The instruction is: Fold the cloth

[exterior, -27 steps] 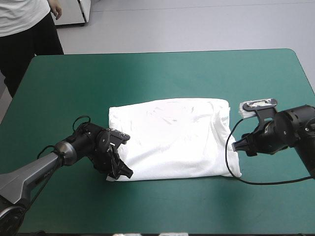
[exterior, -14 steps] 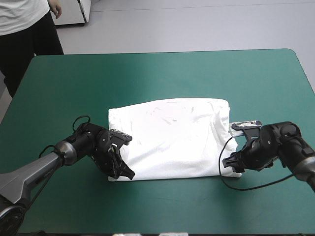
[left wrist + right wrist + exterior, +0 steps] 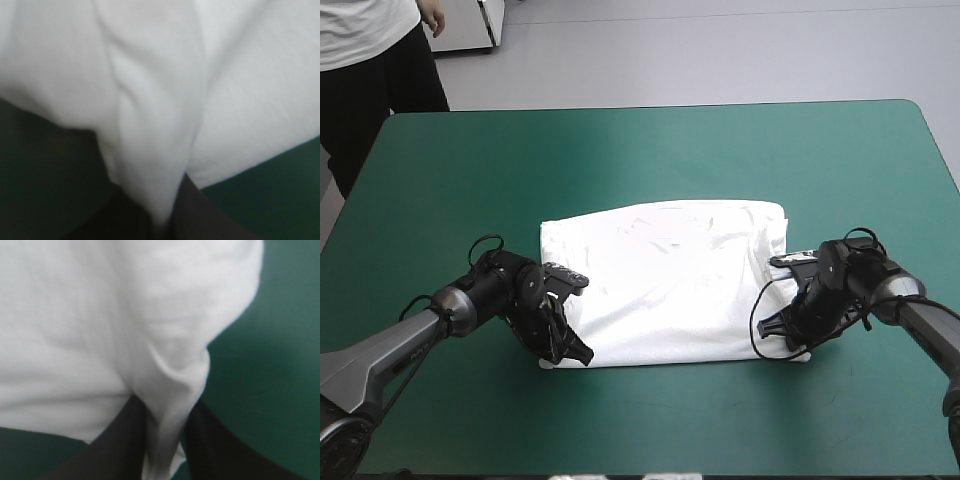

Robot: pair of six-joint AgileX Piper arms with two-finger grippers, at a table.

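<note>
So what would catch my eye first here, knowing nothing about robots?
The white T-shirt, folded into a wide rectangle in the middle of the teal-green table. Then the two black claws at its near corners: the left claw, pinching a ridge of fabric between its fingers, and the right claw, still closing on one.

A white T-shirt [image 3: 670,280], folded into a wide rectangular bundle, lies flat on the teal-green bench [image 3: 620,150], just below the centre of the high view. Soft creases cross its surface. Its lower left and lower right corners are gathered into narrow ridges of fabric, seen close up in both wrist views.
</note>
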